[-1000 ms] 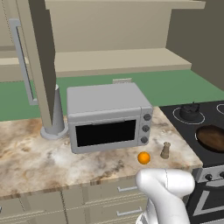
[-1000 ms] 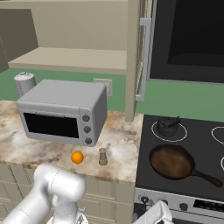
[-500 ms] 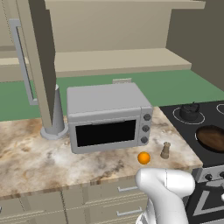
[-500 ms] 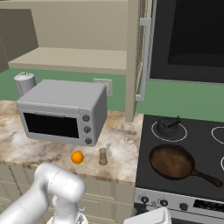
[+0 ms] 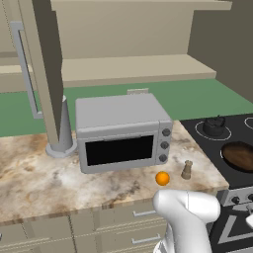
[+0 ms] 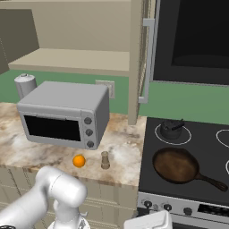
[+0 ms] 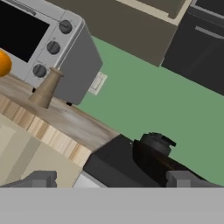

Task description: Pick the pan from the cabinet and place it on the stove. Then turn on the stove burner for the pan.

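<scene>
Right base view: the pan [image 6: 176,165] lies flat on the stove [image 6: 210,152], on the near-left part of the black glass, with its long handle pointing right and towards the front edge. Behind it a small dark lidded pot [image 6: 170,129] sits inside a thin white ring. The silver front panel below carries small dark knobs [image 6: 166,207]; any markings beside them are too small to read. To the left of the stove, on the marbled bench [image 6: 123,154], stand a grey microwave [image 6: 65,114], an orange [image 6: 78,161] and a small brown pepper mill [image 6: 105,160]; the orange and the mill stand near each other in front of the microwave's right end. No brand or writing can be read on the microwave or on its three dials. Above, the cabinet [image 6: 136,53] door stands open, showing its silver bar handle and a plain beige shelf. A grey canister [image 6: 25,84] stands behind the microwave's left end.

In the hand view the tool [image 7: 112,178] shows two dark tips set well apart with nothing between them, so it is released. Just above the right tip the dark pan rim and the pot appear on the stove's corner.
</scene>
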Available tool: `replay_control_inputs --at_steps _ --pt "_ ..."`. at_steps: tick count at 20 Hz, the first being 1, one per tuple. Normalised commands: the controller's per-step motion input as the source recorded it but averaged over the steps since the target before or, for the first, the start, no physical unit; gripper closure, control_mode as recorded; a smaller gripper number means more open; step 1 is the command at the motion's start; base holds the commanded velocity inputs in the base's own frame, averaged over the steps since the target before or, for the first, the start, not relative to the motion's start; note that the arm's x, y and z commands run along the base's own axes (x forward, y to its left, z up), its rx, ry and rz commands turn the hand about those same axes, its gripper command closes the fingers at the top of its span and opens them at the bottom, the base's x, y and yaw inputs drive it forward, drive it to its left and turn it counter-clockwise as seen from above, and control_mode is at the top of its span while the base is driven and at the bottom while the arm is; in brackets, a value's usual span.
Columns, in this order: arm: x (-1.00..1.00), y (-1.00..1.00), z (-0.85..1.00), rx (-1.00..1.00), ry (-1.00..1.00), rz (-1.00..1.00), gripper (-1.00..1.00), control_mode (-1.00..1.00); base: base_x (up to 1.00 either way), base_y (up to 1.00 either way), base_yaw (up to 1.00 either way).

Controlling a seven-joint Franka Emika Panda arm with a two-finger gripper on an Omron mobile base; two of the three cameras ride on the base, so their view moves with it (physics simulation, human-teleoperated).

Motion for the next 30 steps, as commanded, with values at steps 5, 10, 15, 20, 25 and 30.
replay_control_inputs --at_steps 5,10,15,20,25,30 --pt "0.0 0.02 -0.01 0.0 0.01 -0.07 -1.0 -1.0 0.0 0.0 0.0" --pt "0.0 0.0 -0.02 0.0 0.0 -0.01 -1.0 -1.0 0.0 0.0 0.0" --pt "0.0 0.04 -0.04 0.0 0.0 0.0 -1.0 -1.0 0.0 0.0 0.0" --pt "0.0 0.07 -0.11 0.0 0.0 0.0 -1.0 -1.0 0.0 0.0 0.0" --pt "0.0 0.0 -0.17 0.04 0.0 0.0 -1.0 -1.0 0.0 0.0 0.0" --pt "0.01 -0.1 -0.09 0.14 0.0 -0.01 -1.0 -1.0 0.0 0.0 0.0"
